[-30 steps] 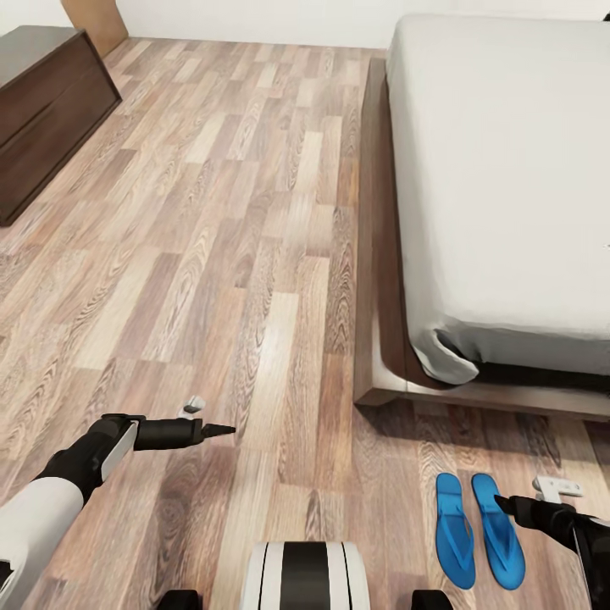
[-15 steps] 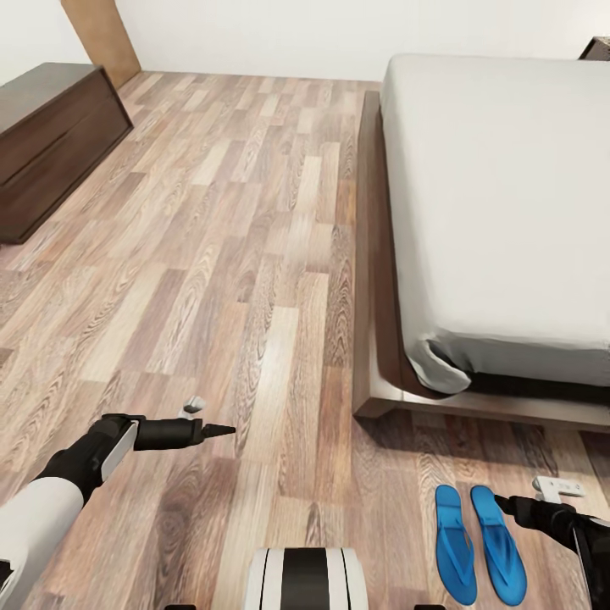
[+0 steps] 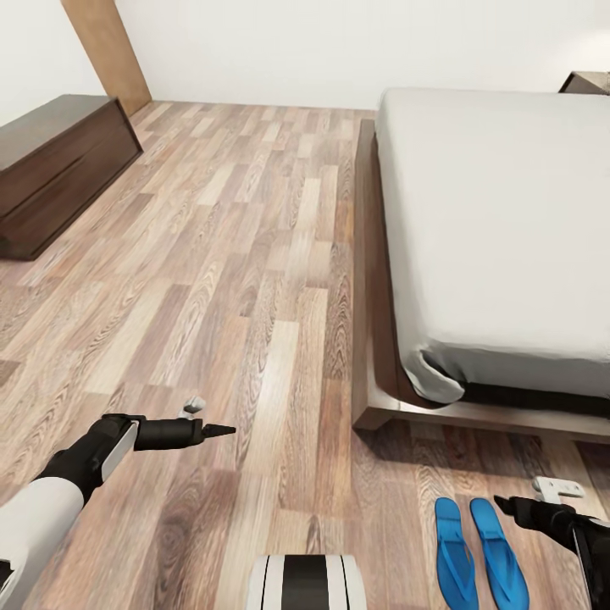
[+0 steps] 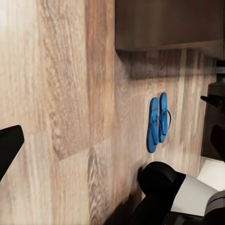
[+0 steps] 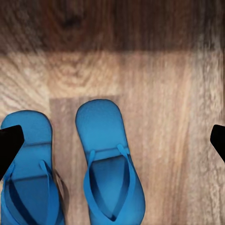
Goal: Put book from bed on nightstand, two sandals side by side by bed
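Observation:
The two sandals (image 3: 479,551), bright blue, lie side by side on the plank floor just off the foot corner of the bed (image 3: 500,229). The right wrist view looks down on both sandals (image 5: 110,159). My right gripper (image 3: 501,505) hovers above them, open, with nothing held. Its black fingertips (image 5: 9,147) sit at the picture's edges. My left gripper (image 3: 229,431) hangs open and empty over bare floor to the left, and the sandals (image 4: 158,123) show far off in its wrist view. The book is out of view; the mattress top that shows is bare.
A long dark bench-like unit (image 3: 59,165) stands against the left wall, beside a light wooden panel (image 3: 110,51). A brown furniture corner (image 3: 586,82) peeks past the bed's far side. Wide plank floor (image 3: 254,237) lies between the unit and the bed.
The head camera has tilted up, so the bed, floor and sandals sit lower in the picture and more of the far wall shows. Both arms have moved with the camera; the sandals have not moved.

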